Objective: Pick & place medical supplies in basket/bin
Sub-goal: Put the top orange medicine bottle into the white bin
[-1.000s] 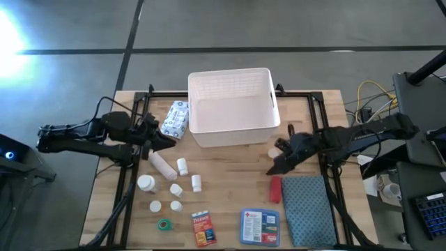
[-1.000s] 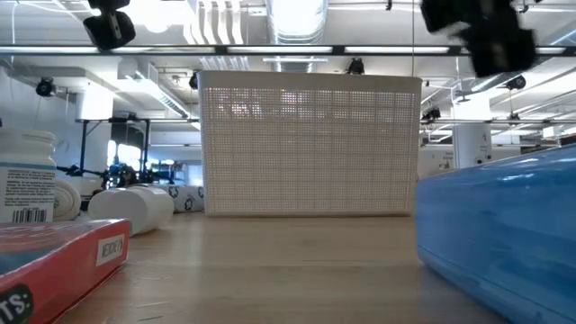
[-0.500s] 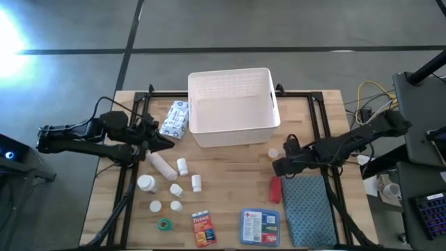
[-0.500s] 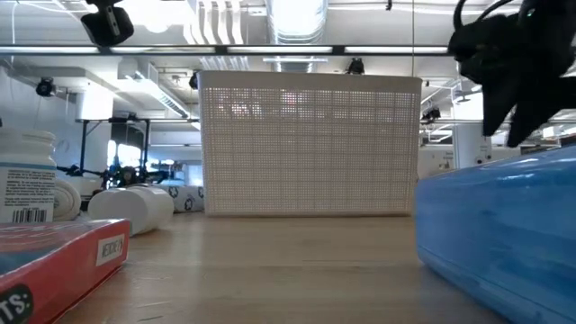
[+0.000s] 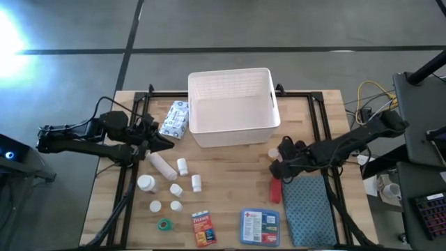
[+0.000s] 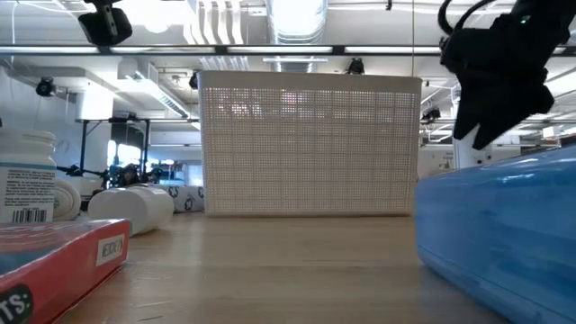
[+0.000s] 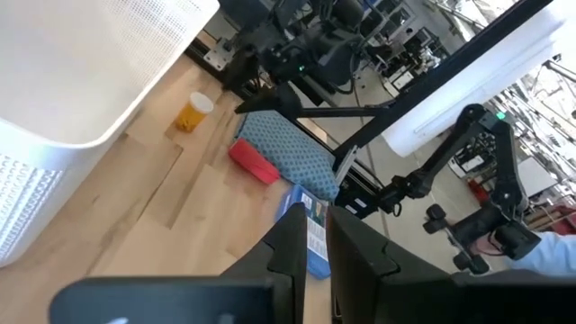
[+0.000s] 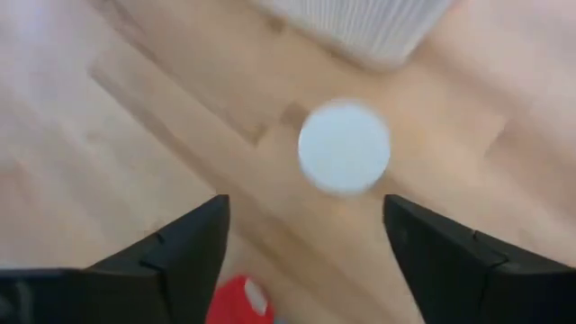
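Hanging over the wooden table, the right gripper sits just in front of the big white basket, near its right corner; its two dark fingers are spread wide apart and hold nothing; between them, lower down, is a small bottle with a round white cap, standing on the wood close to the basket wall; the same small bottle shows from above just beside the gripper; a red tube lies right next to the gripper, touching the edge of the teal-grey cloth mat; the left gripper waits on the other side of the table, near the white and blue wipes packet; its fingers are pressed close together with nothing in them; the rest of the supplies are still out on the table; a white gauze roll and a few small white pill bottles lie in front of the left arm; a green tape roll, an orange-red box and a blue first-aid box sit along the near edge; the basket looks to have nothing in it.
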Controlling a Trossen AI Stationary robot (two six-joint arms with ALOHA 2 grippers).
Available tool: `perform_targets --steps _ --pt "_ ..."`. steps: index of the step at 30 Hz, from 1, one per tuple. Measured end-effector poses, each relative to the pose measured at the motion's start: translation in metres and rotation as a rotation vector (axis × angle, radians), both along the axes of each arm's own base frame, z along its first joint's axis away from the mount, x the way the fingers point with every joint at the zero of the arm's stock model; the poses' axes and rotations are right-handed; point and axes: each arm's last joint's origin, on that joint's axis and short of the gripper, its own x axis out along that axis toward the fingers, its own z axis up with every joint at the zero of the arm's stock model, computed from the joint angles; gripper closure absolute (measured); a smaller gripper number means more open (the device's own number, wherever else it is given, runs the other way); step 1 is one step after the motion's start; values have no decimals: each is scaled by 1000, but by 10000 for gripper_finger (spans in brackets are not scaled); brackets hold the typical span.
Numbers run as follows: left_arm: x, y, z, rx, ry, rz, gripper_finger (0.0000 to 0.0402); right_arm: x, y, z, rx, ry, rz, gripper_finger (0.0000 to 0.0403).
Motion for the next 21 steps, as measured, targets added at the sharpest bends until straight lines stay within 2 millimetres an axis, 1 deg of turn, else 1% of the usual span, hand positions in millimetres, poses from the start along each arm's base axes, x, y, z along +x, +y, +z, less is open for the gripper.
perform_targets --steps 3,6,9,11,17,21 --pt "0 0 0 -1 1 1 375 -2 1 3 -81 -8 48 82" --pt "0 0 0 1 1 8 375 -2 2 2 -120 37 137 57" --pt "1 0 0 2 4 16 375 0 3 -2 -165 98 239 40" --pt "2 1 -3 6 14 30 375 1 3 -5 -183 126 268 37" --pt "6 1 -11 8 46 41 375 7 -1 -15 -180 176 222 37" --pt "9 1 -17 -14 74 48 375 9 -5 -23 -191 208 228 37"
